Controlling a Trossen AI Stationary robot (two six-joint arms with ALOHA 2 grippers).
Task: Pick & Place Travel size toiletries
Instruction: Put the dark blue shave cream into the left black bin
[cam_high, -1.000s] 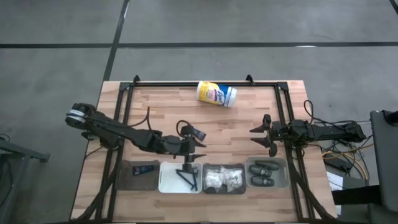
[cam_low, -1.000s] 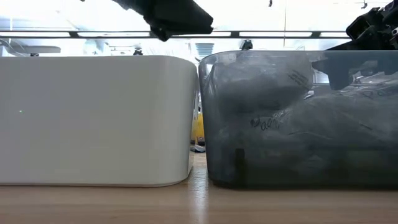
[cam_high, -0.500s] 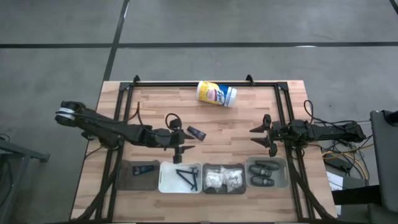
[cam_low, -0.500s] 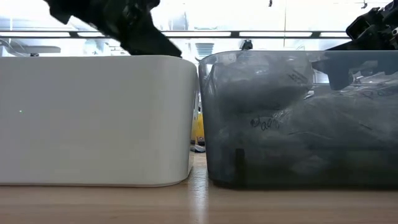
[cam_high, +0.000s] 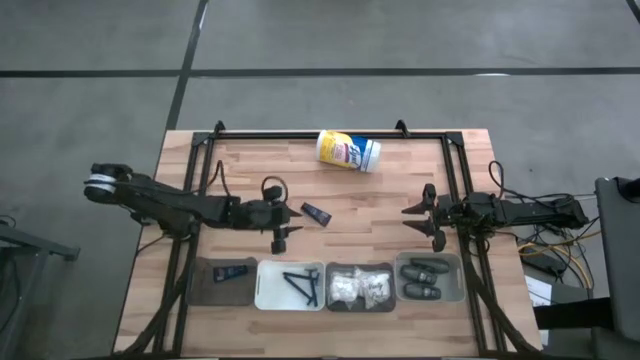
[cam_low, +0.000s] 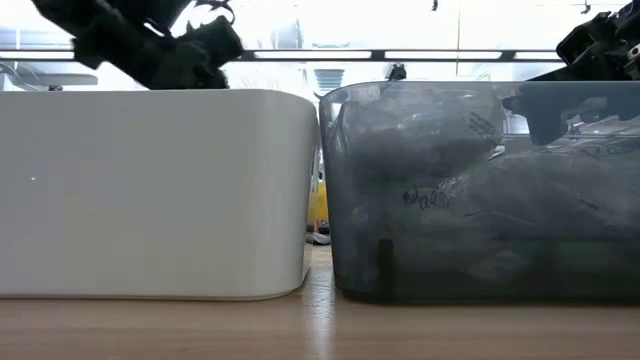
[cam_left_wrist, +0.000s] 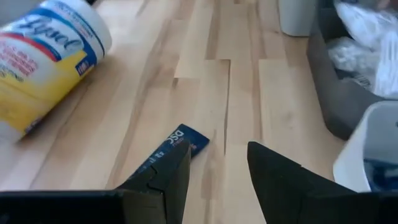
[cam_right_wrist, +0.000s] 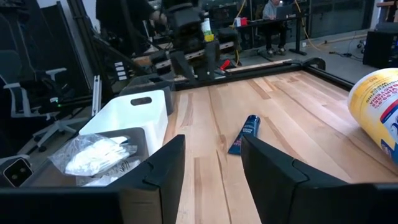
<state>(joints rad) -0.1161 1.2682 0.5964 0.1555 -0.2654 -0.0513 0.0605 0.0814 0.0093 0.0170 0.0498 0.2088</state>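
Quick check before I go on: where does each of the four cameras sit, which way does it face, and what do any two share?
High: overhead, straight down; table, both arms, four bins.
Low: table height, level; white bin and grey bin fill it, arm above.
Left wrist: past open left gripper at tube, canister.
Right wrist: past open right gripper across table; left arm beyond.
Shared: both wrists see tube, canister.

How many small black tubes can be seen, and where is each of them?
2. One black tube lies loose on the table, beside the left gripper. The other tube lies in the dark tray at the left end of the row. More may be hidden there.
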